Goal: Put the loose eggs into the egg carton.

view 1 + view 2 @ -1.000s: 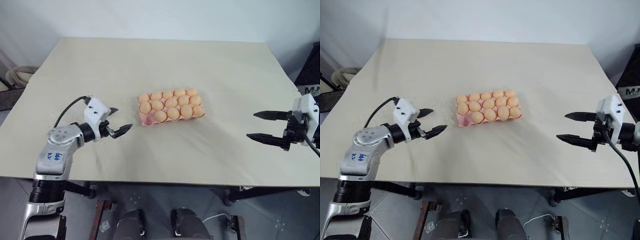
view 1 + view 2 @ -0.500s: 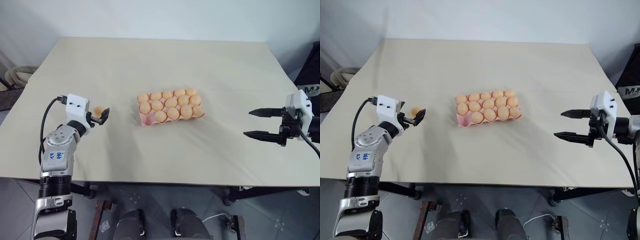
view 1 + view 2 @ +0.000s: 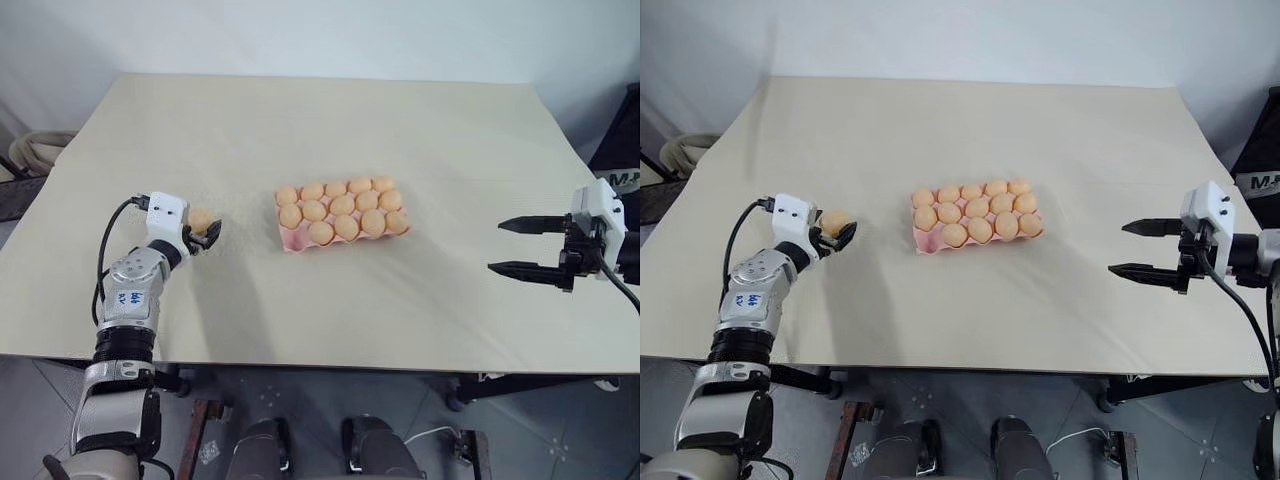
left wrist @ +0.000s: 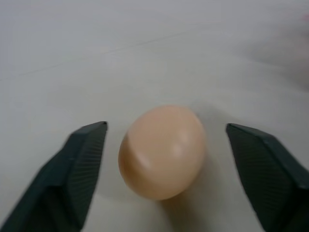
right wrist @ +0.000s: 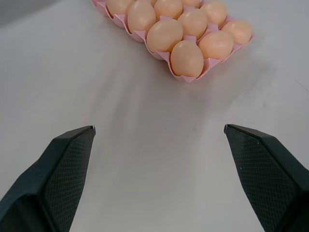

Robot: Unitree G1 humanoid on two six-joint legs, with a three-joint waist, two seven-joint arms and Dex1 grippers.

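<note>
One loose egg (image 3: 201,219), pale orange-tan, lies on the table well to the left of the egg carton (image 3: 291,241). The carton is a pink tray filled with several eggs; its front left cup shows bare pink. My left gripper (image 3: 206,226) is level at the loose egg, one black finger on each side. In the left wrist view the egg (image 4: 161,152) sits between the fingers (image 4: 82,159) with a gap on both sides, so the gripper is open. My right gripper (image 3: 510,246) hangs open and empty over the table's right side, facing the carton (image 5: 186,77).
The beige table (image 3: 330,120) stretches wide behind the carton. A black object (image 3: 620,150) stands past the right edge, and a pale coil (image 3: 35,150) lies off the left edge.
My left gripper has swung left, away from the carton, and come up to the loose egg, its fingers narrowing around it. The right gripper has stayed almost still.
</note>
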